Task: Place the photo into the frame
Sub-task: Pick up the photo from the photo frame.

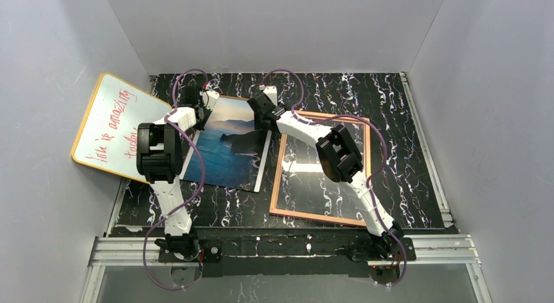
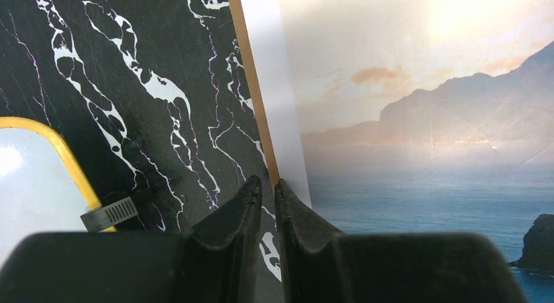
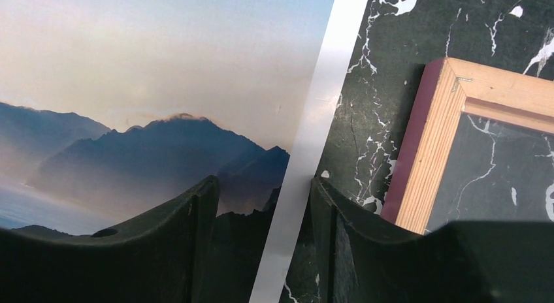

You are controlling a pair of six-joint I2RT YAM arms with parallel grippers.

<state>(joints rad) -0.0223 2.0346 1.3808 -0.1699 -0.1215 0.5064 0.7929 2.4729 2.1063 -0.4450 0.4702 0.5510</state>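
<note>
The photo [image 1: 225, 149] lies picture side up on the black marbled table, left of centre. The frame [image 1: 282, 160] lies to its right with the orange-tan reverse up. My left gripper [image 1: 206, 106] is at the photo's left edge. In the left wrist view its fingers [image 2: 268, 185] are closed to a thin slit over the photo's [image 2: 424, 120] left edge, where a brown backing edge [image 2: 251, 87] shows. My right gripper [image 1: 264, 113] is at the photo's right edge. It [image 3: 264, 185] is open and straddles the white margin of the photo [image 3: 163, 87], beside the frame's corner [image 3: 434, 140].
A yellow-rimmed whiteboard [image 1: 111, 123] with red writing leans at the left wall, close to the left arm; its corner also shows in the left wrist view [image 2: 32, 179]. Grey walls enclose the table on three sides. A metal rail [image 1: 287, 247] runs along the near edge.
</note>
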